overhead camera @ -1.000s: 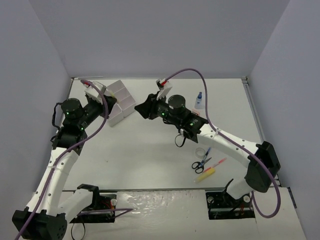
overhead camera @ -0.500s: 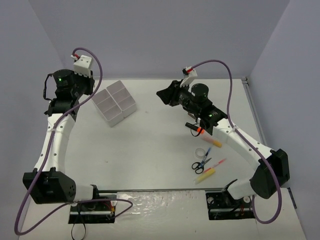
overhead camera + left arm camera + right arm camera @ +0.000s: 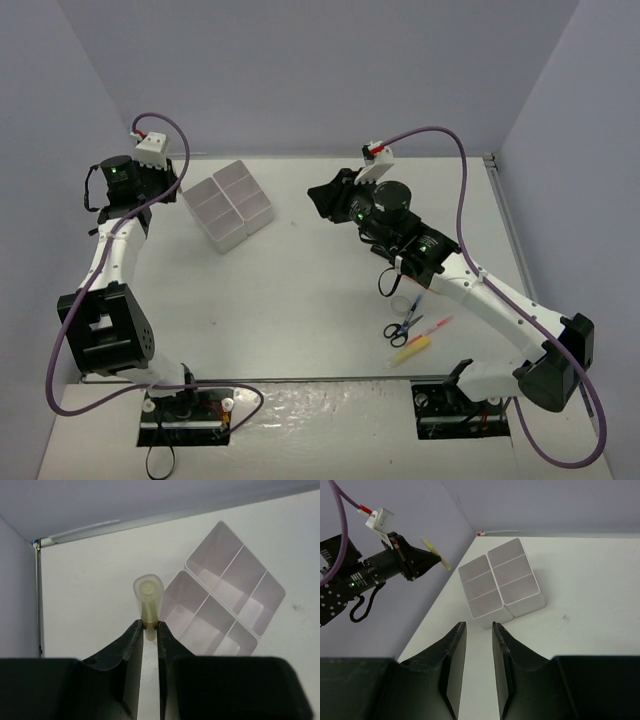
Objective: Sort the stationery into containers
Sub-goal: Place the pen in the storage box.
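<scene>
My left gripper is shut on a pale yellow highlighter, which sticks out past the fingertips. It hovers just left of the two white three-compartment trays, whose compartments look empty. In the top view the left gripper is beside the trays' left corner. My right gripper is open and empty, above the table to the right of the trays, facing them. The right wrist view also shows the left gripper holding the highlighter. The right gripper also shows in the top view.
Loose stationery lies near the front right by the right arm: scissors, a yellow highlighter, a blue pen and a thin red pen. Walls close the table at the back and on both sides.
</scene>
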Controlling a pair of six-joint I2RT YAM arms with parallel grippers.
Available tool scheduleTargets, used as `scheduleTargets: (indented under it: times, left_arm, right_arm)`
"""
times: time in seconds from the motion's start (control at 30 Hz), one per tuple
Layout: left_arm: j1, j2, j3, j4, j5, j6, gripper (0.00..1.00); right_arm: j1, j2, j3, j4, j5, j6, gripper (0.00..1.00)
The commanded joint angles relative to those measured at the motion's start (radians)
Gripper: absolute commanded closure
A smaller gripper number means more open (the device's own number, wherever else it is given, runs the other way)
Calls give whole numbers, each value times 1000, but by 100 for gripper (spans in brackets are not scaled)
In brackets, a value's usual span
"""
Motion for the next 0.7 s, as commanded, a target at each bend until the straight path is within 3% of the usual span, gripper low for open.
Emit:
scheduleTargets:
  times: [0.0,0.67]
  left_arm:
    - [-2,-58,-1,282,57,-128,100]
    - [-69,92,-96,462,-7,-162,100]
  right_arm:
    - [75,-15,44,48,146,-7,75]
    - [87,-63,-15,37,225,-48,74]
